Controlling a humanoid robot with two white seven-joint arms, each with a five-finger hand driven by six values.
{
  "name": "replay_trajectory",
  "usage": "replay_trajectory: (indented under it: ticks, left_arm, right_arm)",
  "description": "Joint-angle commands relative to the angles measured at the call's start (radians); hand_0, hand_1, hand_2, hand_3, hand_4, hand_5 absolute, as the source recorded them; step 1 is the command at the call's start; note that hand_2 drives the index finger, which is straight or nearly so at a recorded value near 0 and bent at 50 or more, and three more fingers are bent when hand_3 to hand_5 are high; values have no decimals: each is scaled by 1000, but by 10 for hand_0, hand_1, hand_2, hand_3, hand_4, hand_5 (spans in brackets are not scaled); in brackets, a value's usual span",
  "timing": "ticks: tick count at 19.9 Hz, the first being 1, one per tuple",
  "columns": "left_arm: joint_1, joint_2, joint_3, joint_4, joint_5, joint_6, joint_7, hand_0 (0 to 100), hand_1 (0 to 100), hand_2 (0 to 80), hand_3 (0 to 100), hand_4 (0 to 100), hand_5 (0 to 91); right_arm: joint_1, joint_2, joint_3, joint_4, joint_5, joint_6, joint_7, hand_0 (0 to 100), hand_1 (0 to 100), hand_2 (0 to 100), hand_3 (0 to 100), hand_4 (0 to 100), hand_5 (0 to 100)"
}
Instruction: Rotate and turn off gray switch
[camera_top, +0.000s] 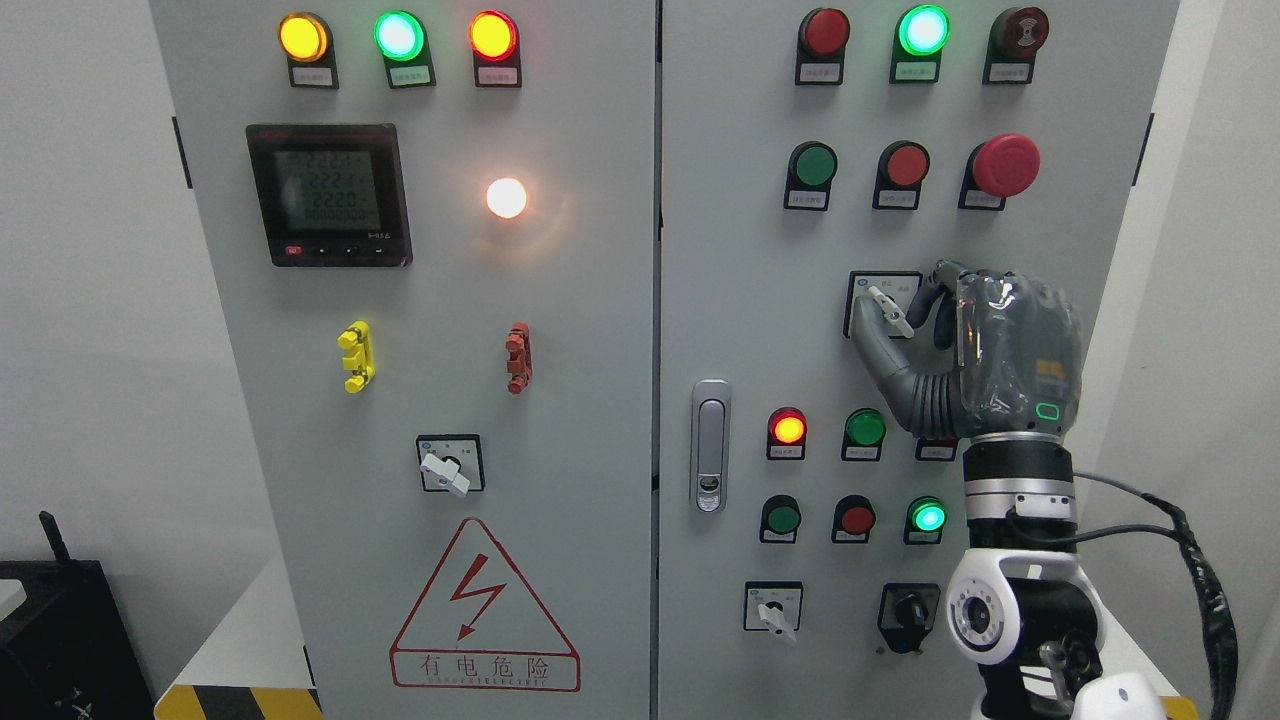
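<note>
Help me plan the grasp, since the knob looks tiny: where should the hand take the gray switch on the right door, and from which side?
Grip the narrow lever of the gray switch, not its square plate. It juts out and slants down to the right, so pinching across its flat sides gives turning leverage. Coming from the right suits: the right hand is already there, thumb below the lever, fingers curled above.

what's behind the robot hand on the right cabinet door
The right robot hand covers part of the gray switch plate; the lever and the plate's top show. Lower down it hides most of a push button.
</note>
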Motion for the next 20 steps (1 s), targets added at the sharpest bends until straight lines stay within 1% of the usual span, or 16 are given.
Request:
replay_trajectory:
  ticks: [1,15,20]
  left_arm:
    - [0,0,32,0,0,0,0,120,389,0,0,0,0]
    - [0,0,32,0,0,0,0,120,389,0,0,0,0]
    - [0,0,32,0,0,0,0,120,389,0,0,0,0]
  right_arm:
    - [0,0,1,1,0,1,4,495,287,730,966,851,982]
    - [0,0,1,1,0,1,4,499,290,752,995,860,984]
    - [0,1,1,1,0,1,4,520,288,752,998,864,984]
